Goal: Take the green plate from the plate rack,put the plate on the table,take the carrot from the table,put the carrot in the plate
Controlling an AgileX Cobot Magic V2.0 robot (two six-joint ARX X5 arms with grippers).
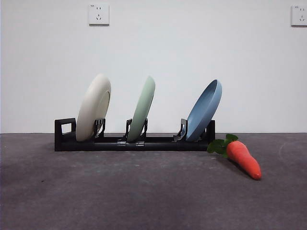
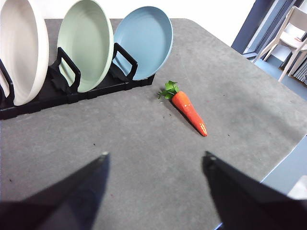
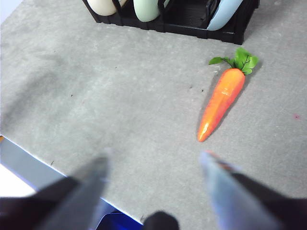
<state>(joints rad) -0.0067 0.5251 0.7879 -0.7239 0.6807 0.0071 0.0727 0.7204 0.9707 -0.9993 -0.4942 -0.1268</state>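
The green plate (image 1: 143,108) stands on edge in the middle slot of the black plate rack (image 1: 129,142), between a cream-white plate (image 1: 93,107) and a blue plate (image 1: 205,109). The carrot (image 1: 243,158) lies on the table (image 1: 144,191) just off the rack's right end, leaves toward the rack. My left gripper (image 2: 154,158) hovers open over bare table, well short of the green plate (image 2: 86,44), rack (image 2: 72,86) and carrot (image 2: 189,109). The right gripper (image 3: 154,158) is open too, near the table's edge, with the carrot (image 3: 220,103) ahead of it and the rack (image 3: 192,21) beyond.
A white wall with two sockets (image 1: 99,14) rises behind the rack. The table's edge (image 2: 283,158) runs close by the left gripper, with a chair (image 2: 292,33) off the table. Neither arm shows in the front view.
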